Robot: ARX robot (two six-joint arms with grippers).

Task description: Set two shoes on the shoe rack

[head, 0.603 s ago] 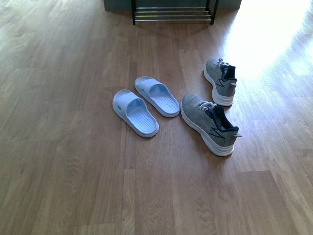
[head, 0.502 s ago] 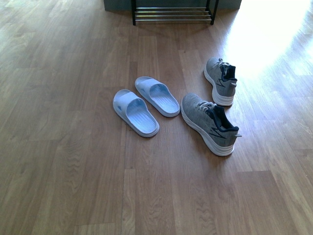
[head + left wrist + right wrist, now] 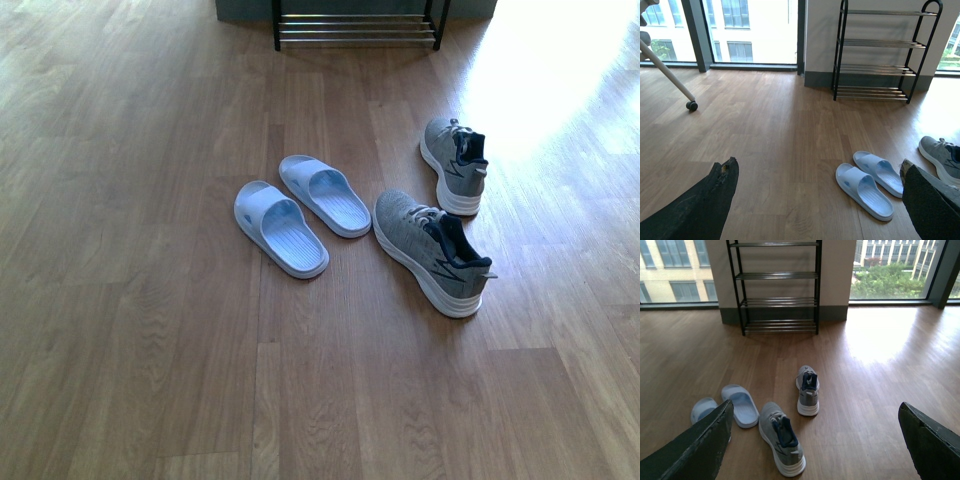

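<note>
Two pale blue slides (image 3: 280, 227) (image 3: 324, 195) lie side by side on the wooden floor in the front view. To their right are two grey knit sneakers, a near one (image 3: 431, 250) and a far one (image 3: 454, 165). The shoe rack (image 3: 357, 27) stands at the far wall; only its lowest rods show here. The left wrist view shows the whole rack (image 3: 880, 50), both slides (image 3: 864, 190) and my left gripper (image 3: 817, 187) open above bare floor. My right gripper (image 3: 815, 427) is open, well above the floor, with the near sneaker (image 3: 781, 439) between its fingers in the picture.
A white leg on a castor wheel (image 3: 691, 105) stands at the far left in the left wrist view. Tall windows and a grey skirting line the far wall. A bright sun patch (image 3: 540, 70) lies on the floor to the right of the rack.
The whole front view has shifted slightly right and up; the shoes keep their places relative to each other.
</note>
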